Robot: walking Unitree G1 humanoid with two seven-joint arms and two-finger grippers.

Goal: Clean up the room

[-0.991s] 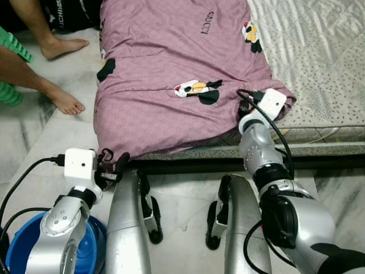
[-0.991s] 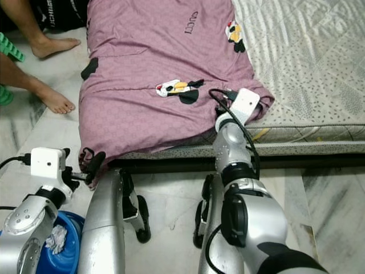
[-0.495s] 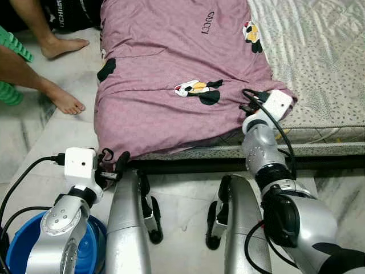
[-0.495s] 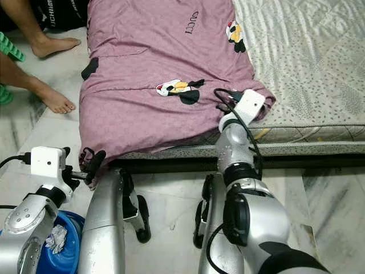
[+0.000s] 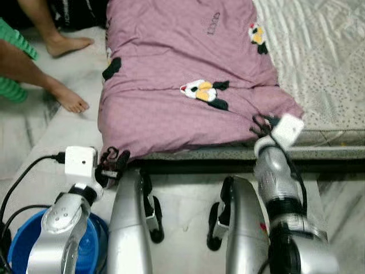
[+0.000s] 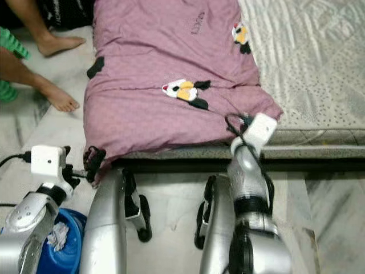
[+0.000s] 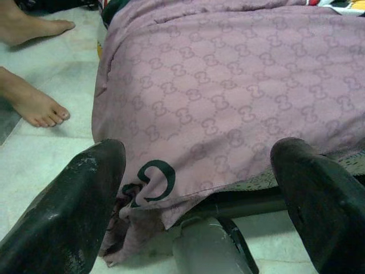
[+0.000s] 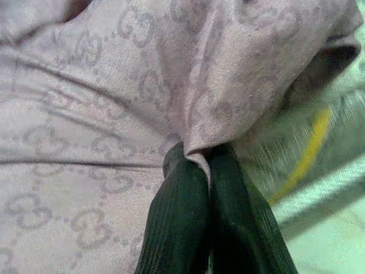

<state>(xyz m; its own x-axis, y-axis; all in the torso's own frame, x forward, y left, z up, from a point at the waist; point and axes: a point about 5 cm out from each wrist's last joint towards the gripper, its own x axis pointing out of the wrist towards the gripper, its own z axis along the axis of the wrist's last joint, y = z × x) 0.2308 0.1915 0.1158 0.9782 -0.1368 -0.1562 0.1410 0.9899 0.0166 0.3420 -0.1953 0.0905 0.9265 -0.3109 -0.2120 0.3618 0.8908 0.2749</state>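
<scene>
A mauve monogram-patterned blanket with cartoon patches (image 5: 188, 85) lies spread over the near-left part of a grey speckled mattress (image 5: 325, 63), its left side hanging over the mattress's left edge toward the pale marble floor (image 5: 51, 137) and its front hem draped over the mattress's front edge.

The right gripper (image 8: 208, 188) is at the blanket's front right corner, close to the mattress's front edge. Its two black fingers are pressed together with a fold of the mauve cloth pinched between them; the cloth bunches up from the fingertips. A yellow stripe on the mattress side shows just beside the pinch.

The left gripper (image 7: 199, 188) is raised at the blanket's front left corner, by the mattress's front left corner. Its fingers (image 7: 74, 211) stand wide apart, one on each side of the hanging hem, and the wrist view shows no cloth held between them. The drooping corner with a dark ring mark hangs just beside one finger.

A blue plastic basin (image 6: 60, 245) holding a crumpled white scrap sits on the floor under the left arm. A person's bare feet (image 5: 68, 98) rest on the floor left of the mattress, well apart from both grippers.
</scene>
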